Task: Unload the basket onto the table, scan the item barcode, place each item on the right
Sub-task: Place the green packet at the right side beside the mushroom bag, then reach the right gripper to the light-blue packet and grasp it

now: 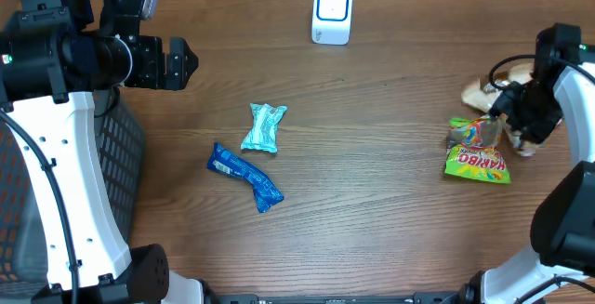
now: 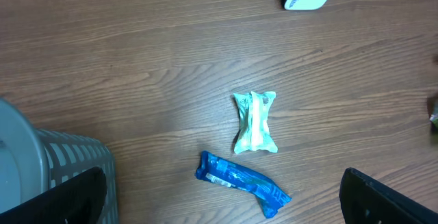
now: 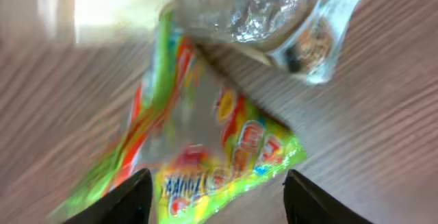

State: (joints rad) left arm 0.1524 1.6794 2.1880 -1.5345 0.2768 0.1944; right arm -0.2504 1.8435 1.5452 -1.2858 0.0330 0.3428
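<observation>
Right tool [image 3: 215, 186], fingers apart, hangs over the green-yellow Haribo candy bag [image 1: 478, 162]. A crumpled clear plastic wrapper [image 3: 253, 5] lies just beside it. The left tool [image 1: 184, 62] gapes wide.

Overhead we look straight down on the whole table [image 1: 372, 202]. Our left wrist view shares its middle from afar; the right sits close over the candy bag [image 3: 226, 162].

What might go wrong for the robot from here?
1. The right gripper hangs open over the Haribo bag, and a clear packet overlaps the bag's top. Closing might catch both, or the slick foil may slip out.
2. No barcode shows on the bag, so once lifted it may face away from the white scanner, which stands well away from it.
</observation>
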